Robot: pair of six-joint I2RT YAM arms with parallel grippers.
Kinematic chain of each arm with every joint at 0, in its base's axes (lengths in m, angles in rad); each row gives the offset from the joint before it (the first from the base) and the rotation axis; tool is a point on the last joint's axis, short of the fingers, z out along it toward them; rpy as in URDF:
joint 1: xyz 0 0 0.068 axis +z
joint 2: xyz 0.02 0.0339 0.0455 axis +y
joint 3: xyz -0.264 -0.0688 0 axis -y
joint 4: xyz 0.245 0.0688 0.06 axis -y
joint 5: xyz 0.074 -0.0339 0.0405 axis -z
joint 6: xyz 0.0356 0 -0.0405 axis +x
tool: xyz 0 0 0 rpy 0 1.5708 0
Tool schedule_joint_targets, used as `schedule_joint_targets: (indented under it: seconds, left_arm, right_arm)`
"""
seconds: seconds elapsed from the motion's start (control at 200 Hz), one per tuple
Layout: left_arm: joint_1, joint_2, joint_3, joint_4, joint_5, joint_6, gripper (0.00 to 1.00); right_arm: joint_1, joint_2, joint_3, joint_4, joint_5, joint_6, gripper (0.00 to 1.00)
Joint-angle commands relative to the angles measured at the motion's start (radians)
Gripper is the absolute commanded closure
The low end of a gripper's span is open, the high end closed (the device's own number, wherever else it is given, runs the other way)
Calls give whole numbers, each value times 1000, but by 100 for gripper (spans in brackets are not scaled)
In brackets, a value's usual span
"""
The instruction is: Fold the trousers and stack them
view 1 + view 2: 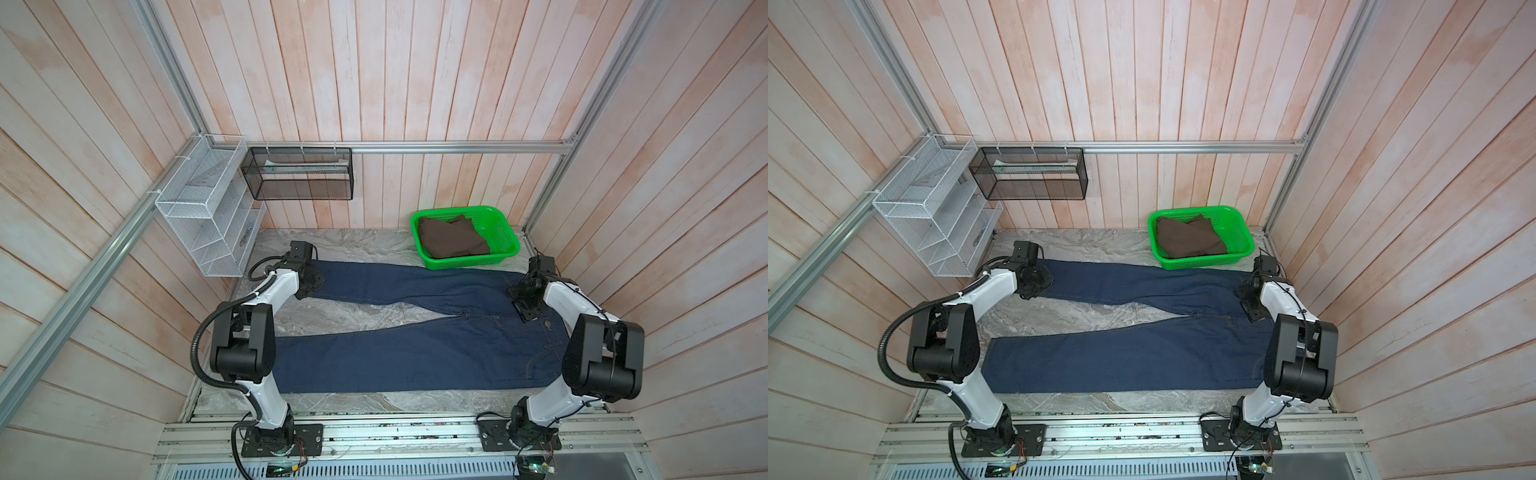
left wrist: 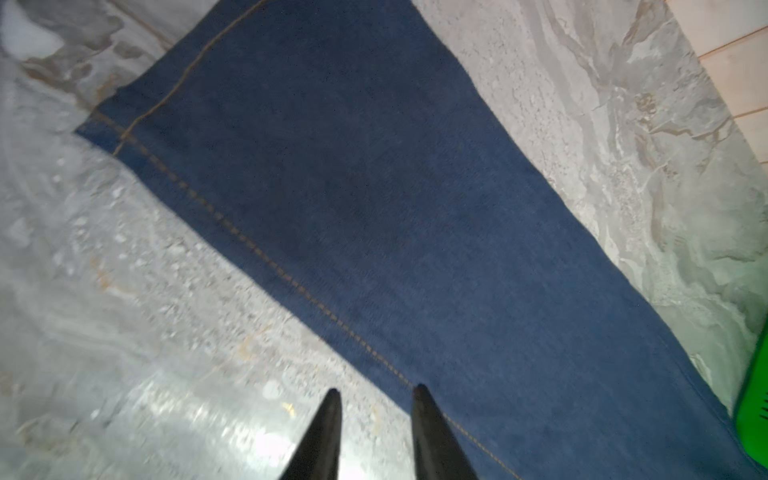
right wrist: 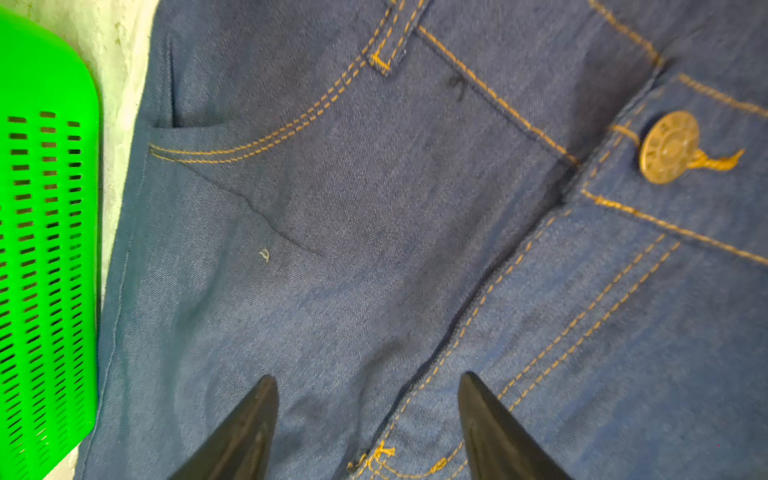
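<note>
Both apart: left end effector [image 2: 377, 389], right end effector [image 3: 369, 375] | trousers [image 1: 415, 357], marble table [image 1: 332, 316], plank walls [image 1: 415, 83]

The trousers [image 1: 415, 361] lie spread across the surface [image 1: 332, 320], waistband right, 2 legs running left. Behind them at the right, a basket [image 1: 505, 235] holds a folded garment [image 1: 451, 241].
</note>
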Motion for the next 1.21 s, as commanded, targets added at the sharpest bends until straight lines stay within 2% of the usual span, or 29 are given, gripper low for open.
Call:
schedule_joint_targets:
  seconds: [0.0,0.21,0.475,0.8,1.025,1.2]
  left_arm:
    - [12,73,63,48,26,42,79]
    - [40,178,136,23,37,55,84]
    - [139,237,145,-39,55,75,84]
    - [211,325,226,-114,57,128,82]
    - [283,297,179,-115,53,135,82]
    - [289,262,170,-82,127,151,81]
  right_arm:
    - [-15,14,18,19,-21,-23,33]
    - [-27,38,37,18,-24,-34,34]
    - [-39,75,46,12,-29,-47,33]
    - [-65,92,45,15,-36,-48,32]
    - [-76,91,46,15,-42,-46,32]
    - [-84,84,72,5,-60,-47,32]
